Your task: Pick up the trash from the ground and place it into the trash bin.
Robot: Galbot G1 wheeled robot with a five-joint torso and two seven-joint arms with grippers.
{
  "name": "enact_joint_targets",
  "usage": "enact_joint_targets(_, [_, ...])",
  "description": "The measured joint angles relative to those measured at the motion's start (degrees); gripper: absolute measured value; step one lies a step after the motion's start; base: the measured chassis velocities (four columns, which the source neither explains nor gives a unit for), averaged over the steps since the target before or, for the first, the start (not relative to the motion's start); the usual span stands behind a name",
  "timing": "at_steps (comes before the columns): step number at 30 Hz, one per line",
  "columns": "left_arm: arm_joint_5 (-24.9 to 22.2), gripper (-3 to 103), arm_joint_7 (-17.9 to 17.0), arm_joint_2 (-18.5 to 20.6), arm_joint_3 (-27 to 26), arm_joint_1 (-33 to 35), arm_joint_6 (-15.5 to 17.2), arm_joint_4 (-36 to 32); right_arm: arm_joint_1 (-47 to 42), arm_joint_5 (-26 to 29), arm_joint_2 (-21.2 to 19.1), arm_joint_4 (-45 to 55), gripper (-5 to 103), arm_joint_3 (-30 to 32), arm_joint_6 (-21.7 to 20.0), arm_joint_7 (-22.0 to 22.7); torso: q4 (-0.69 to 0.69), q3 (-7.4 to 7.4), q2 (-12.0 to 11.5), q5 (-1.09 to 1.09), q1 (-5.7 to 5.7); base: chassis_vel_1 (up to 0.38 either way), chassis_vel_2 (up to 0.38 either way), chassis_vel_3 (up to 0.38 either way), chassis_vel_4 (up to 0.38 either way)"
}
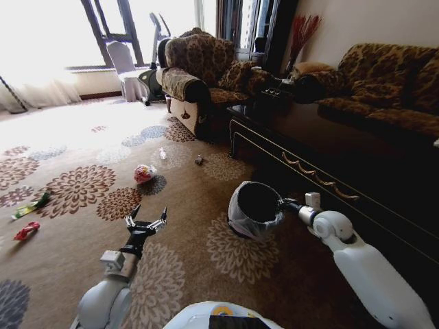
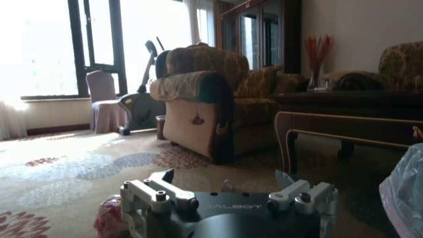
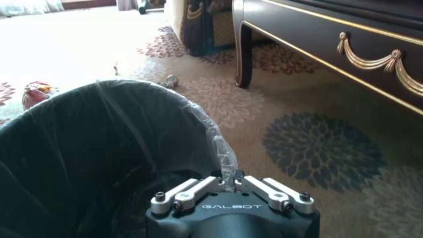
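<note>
Left gripper (image 1: pixel 145 223) hangs spread wide over the carpet, holding nothing, with the crumpled red-pink wrapper (image 1: pixel 144 173) lying farther out, left of the trash bin (image 1: pixel 241 216). I'd line the fingers up straight over the wrapper before dropping down. Right gripper (image 3: pixel 228 182) is pinched onto the bin's rim. From the left wrist the wrapper (image 2: pixel 109 218) is half hidden behind the gripper; the small bits near the armchair (image 1: pixel 195 79) are hard to make out.

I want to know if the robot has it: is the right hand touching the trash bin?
Touching. In the right wrist view the right gripper has its fingers closed on the trash bin's rim, pinching the bag liner.
</note>
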Motion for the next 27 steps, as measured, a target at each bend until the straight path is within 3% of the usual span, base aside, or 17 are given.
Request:
enact_joint_targets(13, [0.43, 100, -1.14, -0.34, 0.42, -0.53, 1.47, 1.71, -2.09, -2.86, 0.02, -0.24, 1, 1.39, 1.77, 0.02, -0.02, -0.01, 0.00, 0.00, 0.00, 0.000, 0.000, 0.000, 0.000])
enact_joint_targets(27, [2.24, 100, -0.99, -0.95, 0.82, -1.17, 2.78, 3.42, -1.84, -3.45, 0.10, -1.56, 1, 0.48, 2.84, 0.02, -0.01, 0.00, 0.00, 0.00, 0.00, -0.100, 0.120, 0.131, -0.102])
